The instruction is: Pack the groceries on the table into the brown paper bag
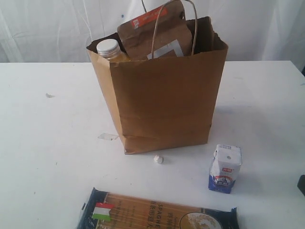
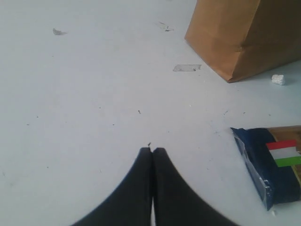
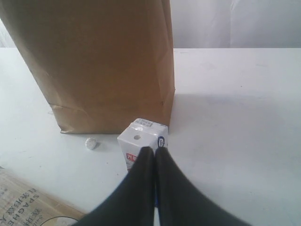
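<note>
Jaws of both arms are clenched tip to tip and carry nothing. The right jaws point toward but are well short of the white-blue carton, which stands upright on the tabletop just beside the front corner of the brown paper bag; they do not touch it. The left jaws hang over bare tabletop, with the dark-blue spaghetti pack off to one side, lying flat along the tabletop edge nearest the exterior camera. The bag stands open in the middle of the tabletop and already holds the brown pouch with orange label and the yellow white-capped bottle. A small white lump lies by the bag's base.

The carton appears to be the step in hand. The right jaws must part first, then descend to straddle its narrow faces below the top fold. The lift should clear the bag's rim and handles, and the carton should be lowered into the free side beside the pouch.
</note>
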Tool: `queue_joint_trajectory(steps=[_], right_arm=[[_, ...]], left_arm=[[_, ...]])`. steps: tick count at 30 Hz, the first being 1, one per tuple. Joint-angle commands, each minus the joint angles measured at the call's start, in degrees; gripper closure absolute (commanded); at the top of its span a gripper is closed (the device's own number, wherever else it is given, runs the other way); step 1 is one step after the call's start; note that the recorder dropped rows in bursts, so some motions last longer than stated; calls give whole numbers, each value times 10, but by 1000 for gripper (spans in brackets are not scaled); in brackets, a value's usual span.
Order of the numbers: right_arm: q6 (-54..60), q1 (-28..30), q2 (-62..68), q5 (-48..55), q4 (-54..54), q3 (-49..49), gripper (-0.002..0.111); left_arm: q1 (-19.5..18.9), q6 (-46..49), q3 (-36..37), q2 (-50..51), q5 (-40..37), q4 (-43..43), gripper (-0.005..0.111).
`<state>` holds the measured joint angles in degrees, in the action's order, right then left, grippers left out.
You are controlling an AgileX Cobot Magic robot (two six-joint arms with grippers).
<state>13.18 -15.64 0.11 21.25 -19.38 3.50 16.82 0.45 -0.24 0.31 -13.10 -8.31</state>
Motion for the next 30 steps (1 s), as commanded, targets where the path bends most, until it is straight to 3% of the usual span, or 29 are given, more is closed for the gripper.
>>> queue_joint_trajectory(steps=[1,6,9,13,19,23,26,30], right_arm=[[0,3,-1,-4,-1,-2,108],[0,3,-1,-8,1,-2,108],[64,3,-1,-39,57,-2,108],[-29,3,-1,-127,-39,-2,108],[-132,3,-1,-257,-48,-2,108],[-220,3,-1,-269,-44,6,108],[-164,-3,-1,-168,75,78,108],[-56,-15,75,18,87,234,108]], left_arm=[[-2,-4,2,-3,11,0,107],[-2,-4,2,-3,13,0,107],[-2,-4,2,-3,13,0,107],[-2,-4,2,-3,13,0,107],[-2,-4,2,-3,13,0,107],[-2,-4,2,-3,13,0,107],[-2,-4,2,-3,13,0,107],[-2,-4,2,-3,13,0,107]])
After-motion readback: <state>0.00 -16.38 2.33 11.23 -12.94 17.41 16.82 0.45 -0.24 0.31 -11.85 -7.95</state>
